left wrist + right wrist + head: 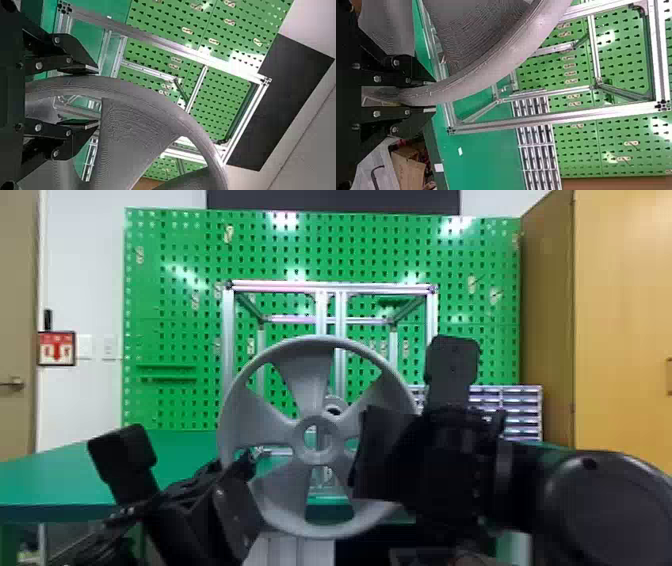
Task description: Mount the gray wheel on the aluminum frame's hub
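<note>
Head view had the wheel [306, 387] upright before the frame [228, 340], off the hub [337, 405]; right gripper [430, 97] pinched the rim [470, 84], left gripper [97, 97] was spread around it; grabbing looked done, lining up and seating were left imo.

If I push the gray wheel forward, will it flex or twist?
The gray wheel is probably stiff: its spokes are broad and the rim looks solid. It may be light for its size, given the wide openings between spokes. It could twist under an off-center push, since the right gripper pinches just the rim.
</note>
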You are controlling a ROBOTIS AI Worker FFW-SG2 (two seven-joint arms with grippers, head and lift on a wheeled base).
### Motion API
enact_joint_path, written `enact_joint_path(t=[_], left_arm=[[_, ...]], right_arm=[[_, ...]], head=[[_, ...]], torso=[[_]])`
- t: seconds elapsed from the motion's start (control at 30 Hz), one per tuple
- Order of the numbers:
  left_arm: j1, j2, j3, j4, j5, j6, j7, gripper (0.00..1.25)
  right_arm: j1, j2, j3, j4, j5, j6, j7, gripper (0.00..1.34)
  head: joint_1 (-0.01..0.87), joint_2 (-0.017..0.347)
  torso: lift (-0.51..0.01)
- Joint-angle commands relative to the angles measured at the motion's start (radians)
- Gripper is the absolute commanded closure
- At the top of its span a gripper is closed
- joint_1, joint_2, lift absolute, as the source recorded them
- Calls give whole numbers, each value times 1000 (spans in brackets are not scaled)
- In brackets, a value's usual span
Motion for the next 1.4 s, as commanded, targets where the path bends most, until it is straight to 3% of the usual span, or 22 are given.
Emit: enact_joint_path(t=[0.0, 0.5, 1.0, 1.37], left_arm=[[0, 0, -6, -3, -15, -8, 6, 774], [-43, -1, -33, -5, -41, -5, 64, 783], [-103, -7, -61, 23, -76, -2, 76, 782], [-108, -4, -45, 34, -93, 3, 76, 782]], right_arm=[[-4, 1, -8, 9, -7, 0, 1, 1157], [-27, 1, -22, 54, -18, 5, 31, 1157], [-70, 1, -49, 120, -12, 20, 101, 1157], [-78, 1, -68, 131, -6, 25, 110, 1157]], head=[[-5, 6], [-5, 6], [-5, 6], [-5, 6]], torso=[[-499], [-499], [-499], [-499]])
